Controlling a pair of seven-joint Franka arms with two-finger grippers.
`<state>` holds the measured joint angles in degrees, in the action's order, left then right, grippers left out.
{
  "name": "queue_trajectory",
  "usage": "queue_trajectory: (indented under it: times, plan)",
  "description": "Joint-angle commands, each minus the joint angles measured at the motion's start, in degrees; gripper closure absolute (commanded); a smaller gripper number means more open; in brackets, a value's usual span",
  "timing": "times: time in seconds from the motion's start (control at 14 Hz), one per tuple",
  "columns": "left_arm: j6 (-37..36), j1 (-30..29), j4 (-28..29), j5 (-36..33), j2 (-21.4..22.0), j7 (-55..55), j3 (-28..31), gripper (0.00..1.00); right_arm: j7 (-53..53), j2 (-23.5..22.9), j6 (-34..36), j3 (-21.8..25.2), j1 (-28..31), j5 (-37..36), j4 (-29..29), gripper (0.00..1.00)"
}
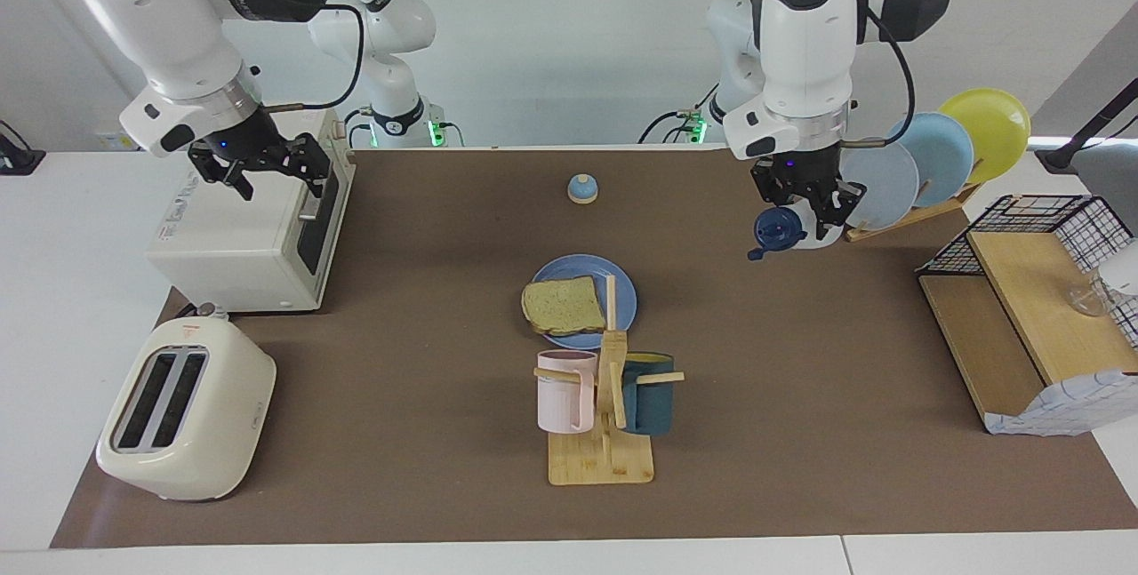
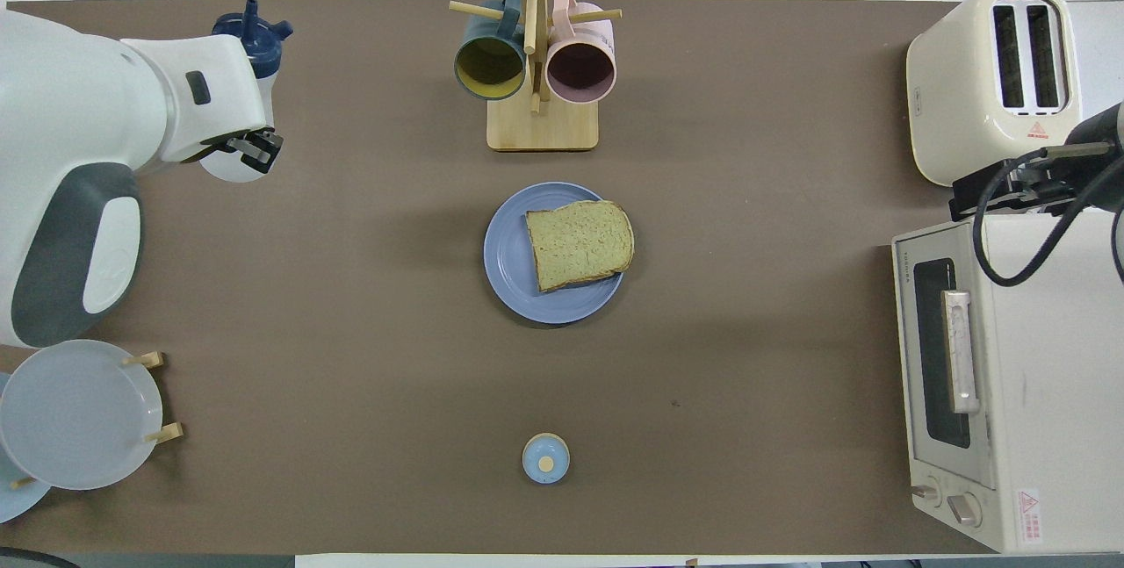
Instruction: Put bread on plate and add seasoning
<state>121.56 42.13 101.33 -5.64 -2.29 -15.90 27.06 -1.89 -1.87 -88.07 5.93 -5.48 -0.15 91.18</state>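
The bread (image 1: 563,305) lies flat on the blue plate (image 1: 625,289) in the middle of the mat; it hangs slightly over the rim toward the right arm's end. Both also show in the overhead view: bread (image 2: 580,243), plate (image 2: 507,269). My left gripper (image 1: 805,215) is shut on the seasoning bottle (image 1: 813,237) and holds it tilted in the air beside the plate rack, at the left arm's end. Its navy cap (image 2: 253,28) points away from the robots. My right gripper (image 1: 262,168) is open and empty over the toaster oven (image 1: 240,242).
A mug rack (image 1: 605,415) with a pink and a teal mug stands just farther from the robots than the plate. A small bell (image 1: 582,189) sits nearer the robots. A toaster (image 1: 182,415), a rack of upright plates (image 1: 933,157) and a wire-and-wood shelf (image 1: 1022,308) stand at the table's ends.
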Motion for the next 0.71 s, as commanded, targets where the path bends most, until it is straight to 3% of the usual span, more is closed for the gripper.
queue_trajectory:
  times: [0.0,0.07,0.29,0.64]
  plan:
    - [13.3,-1.79,8.77,4.74,3.61,4.54,-0.87,1.0,-1.1,1.34,-0.52,-0.39,0.65,-0.73,1.37,0.0]
    - [19.36,-1.79,11.32,5.2,3.35,7.09,-0.87,1.0,-1.1,1.34,-0.52,-0.39,0.65,-0.73,1.46,0.0]
    - [46.59,-1.7,20.64,5.82,-1.21,19.91,-0.95,1.0,-1.1,1.34,-0.52,-0.39,0.65,-0.73,1.46,0.0]
    - [60.27,-1.7,19.87,5.9,-11.31,23.98,-1.04,1.0,-1.1,1.34,-0.52,-0.39,0.65,-0.73,1.46,0.0]
